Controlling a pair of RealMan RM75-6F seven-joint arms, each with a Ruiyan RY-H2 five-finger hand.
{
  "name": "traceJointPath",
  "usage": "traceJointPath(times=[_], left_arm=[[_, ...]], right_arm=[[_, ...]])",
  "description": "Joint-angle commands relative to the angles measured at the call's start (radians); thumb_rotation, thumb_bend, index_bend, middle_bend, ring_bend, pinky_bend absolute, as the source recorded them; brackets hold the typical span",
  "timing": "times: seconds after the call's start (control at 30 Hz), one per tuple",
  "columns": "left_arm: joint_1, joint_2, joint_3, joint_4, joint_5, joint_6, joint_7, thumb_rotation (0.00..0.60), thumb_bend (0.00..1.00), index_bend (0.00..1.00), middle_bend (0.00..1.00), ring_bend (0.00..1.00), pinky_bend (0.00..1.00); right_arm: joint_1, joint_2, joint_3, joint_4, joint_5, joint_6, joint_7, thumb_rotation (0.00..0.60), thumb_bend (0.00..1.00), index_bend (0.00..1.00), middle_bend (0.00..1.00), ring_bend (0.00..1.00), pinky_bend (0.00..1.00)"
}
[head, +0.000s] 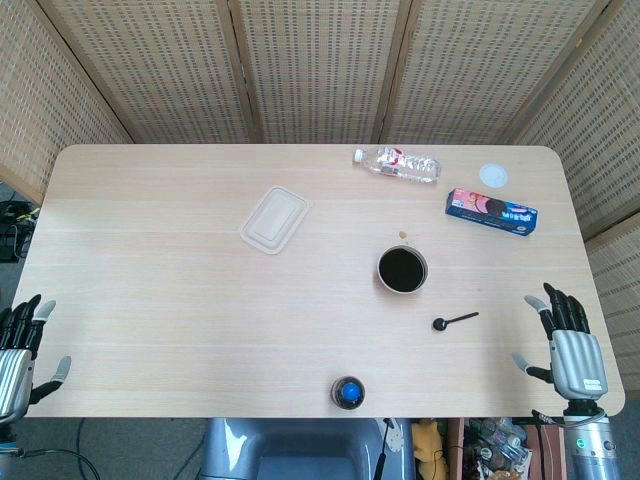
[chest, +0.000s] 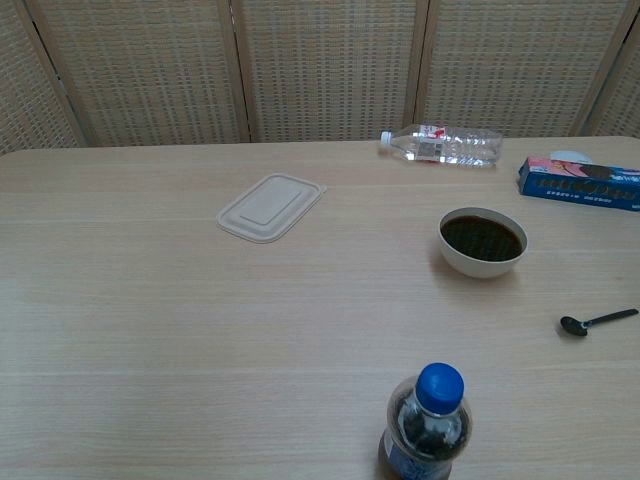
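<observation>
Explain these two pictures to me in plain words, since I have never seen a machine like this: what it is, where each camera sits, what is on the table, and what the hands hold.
This is a two-armed robot with human-like hands, steered by a person. One picture looks down from its head, the other looks forward from its chest.

In the head view, the left hand and right hand hover above the near corners of the table, fingers spread, holding nothing.

On the table lie a flat container lid, a clear water bottle on its side, a blue snack box, a small white disc, a bowl of dark liquid, a black spoon and an upright blue-capped bottle.
</observation>
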Motion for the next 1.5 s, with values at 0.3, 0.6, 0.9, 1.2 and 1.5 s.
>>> traceJointPath(times=[0.3, 0.6, 0.9, 1.2, 1.5], left_arm=[[0.0, -0.001, 0.001, -0.006, -0.004, -0.007, 0.012, 0.6, 0.37, 0.02, 0.0, 0.0, 0.0], [-0.01, 0.001, -0.008, -0.019, -0.011, -0.02, 0.035, 0.6, 0.37, 0.02, 0.0, 0.0, 0.0], [-0.014, 0.002, -0.011, -0.032, -0.023, -0.031, 0.058, 0.6, 0.37, 0.02, 0.0, 0.0, 0.0], [-0.018, 0.004, -0.013, -0.035, -0.032, -0.04, 0.067, 0.6, 0.37, 0.02, 0.0, 0.0, 0.0], [-0.026, 0.003, -0.016, -0.037, -0.041, -0.054, 0.074, 0.6, 0.37, 0.02, 0.0, 0.0, 0.0]], right_arm=[[0.01, 0.002, 0.001, 0.008, 0.004, -0.021, 0.006, 0.6, 0.28, 0.19, 0.12, 0.0, 0.0], [0.08, 0.066, 0.021, -0.019, 0.002, -0.125, 0.022, 0.6, 0.28, 0.19, 0.28, 0.26, 0.29], [0.238, 0.176, 0.03, -0.052, 0.0, -0.396, 0.129, 0.6, 0.34, 0.19, 0.74, 0.77, 0.73], [0.346, 0.201, 0.01, -0.039, 0.001, -0.591, 0.181, 0.6, 0.58, 0.23, 0.92, 0.94, 0.92], [0.47, 0.187, -0.018, -0.006, 0.003, -0.803, 0.236, 0.6, 0.75, 0.27, 0.97, 0.98, 0.96]])
